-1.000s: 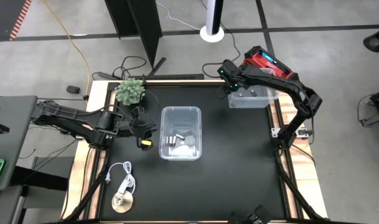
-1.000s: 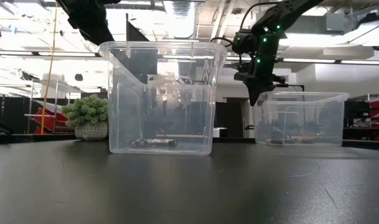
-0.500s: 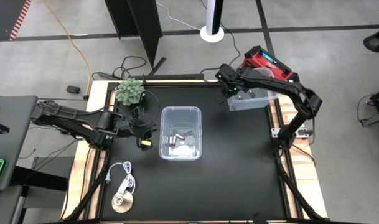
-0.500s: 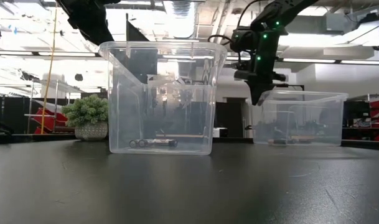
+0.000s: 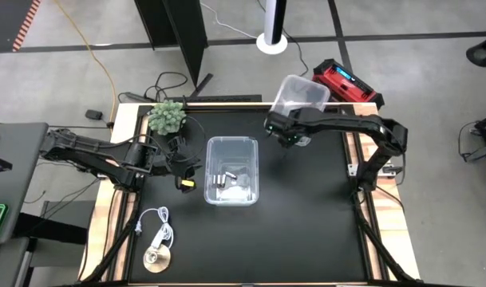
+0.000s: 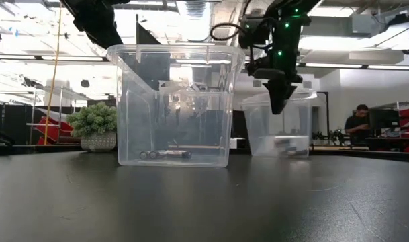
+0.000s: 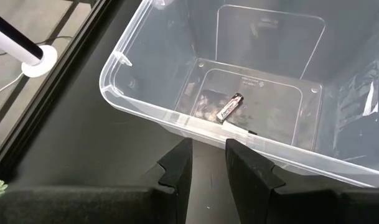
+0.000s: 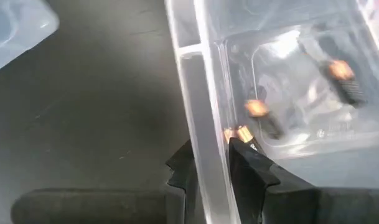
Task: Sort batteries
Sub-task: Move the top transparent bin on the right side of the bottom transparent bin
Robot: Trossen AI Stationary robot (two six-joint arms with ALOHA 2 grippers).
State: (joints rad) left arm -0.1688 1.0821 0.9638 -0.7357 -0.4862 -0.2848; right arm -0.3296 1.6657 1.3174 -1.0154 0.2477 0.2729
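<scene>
Two clear bins are in view. The centre bin (image 5: pixel 232 141) stands on the table and holds several batteries (image 5: pixel 221 179), which lie low on its floor in the low view (image 6: pixel 165 154). My left gripper (image 5: pixel 185 171) waits open at this bin's left side, looking into it (image 7: pixel 208 152) at a dark battery (image 7: pixel 229 107). The smaller bin (image 5: pixel 300 92) sits askew near the table's far edge and holds dark batteries with copper ends (image 8: pixel 264 118). My right gripper (image 5: pixel 284 134) is shut on its wall. My right gripper (image 8: pixel 208 149) pinches the smaller bin's side wall (image 8: pixel 198 93) at the rim, one finger (image 8: pixel 245 158) inside the bin and one outside. The fingers come from above, pointing down (image 6: pixel 277 104). The bin sits tilted; in the low view its base (image 6: pixel 278 153) shows at table level.
A potted plant (image 5: pixel 167 116) stands at the far left corner. A white coiled cable with a round disc (image 5: pixel 157 239) lies near the left near corner. A red device (image 5: pixel 346 82) sits beyond the far edge. A person (image 6: pixel 358 124) is in the room behind.
My right gripper has moved toward the table's left, taking the smaller bin along by its wall. The bin has turned about and tilted, and it now shows a narrower side in the low view, closer to the centre bin.
</scene>
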